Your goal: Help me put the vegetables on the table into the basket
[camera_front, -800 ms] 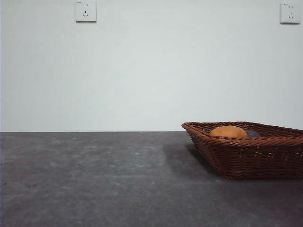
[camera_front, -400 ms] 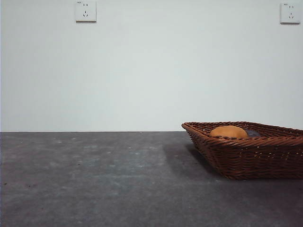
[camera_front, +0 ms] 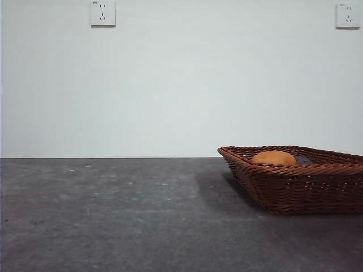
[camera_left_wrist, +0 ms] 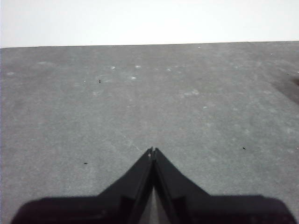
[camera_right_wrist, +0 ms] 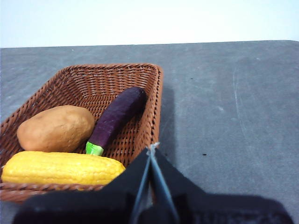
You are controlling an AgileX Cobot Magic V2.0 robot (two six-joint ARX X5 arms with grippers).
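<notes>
The right gripper [camera_right_wrist: 152, 148] is hovering clenched and empty just beside the basket [camera_right_wrist: 157, 100], whose near rim is holding the corn [camera_right_wrist: 60, 168]; potato [camera_right_wrist: 55, 128] and eggplant [camera_right_wrist: 117, 117] are lying behind it. The left gripper [camera_left_wrist: 153, 150], likewise clenched, is facing only bare table [camera_left_wrist: 140, 102], so nothing appears left to fetch.

I see my left gripper [camera_left_wrist: 153, 150] with jaws pressed together, and my right gripper [camera_right_wrist: 152, 147] likewise closed, both empty.

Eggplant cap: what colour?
Bright green, on the dark purple eggplant in the basket; clearest in the right wrist view.
</notes>
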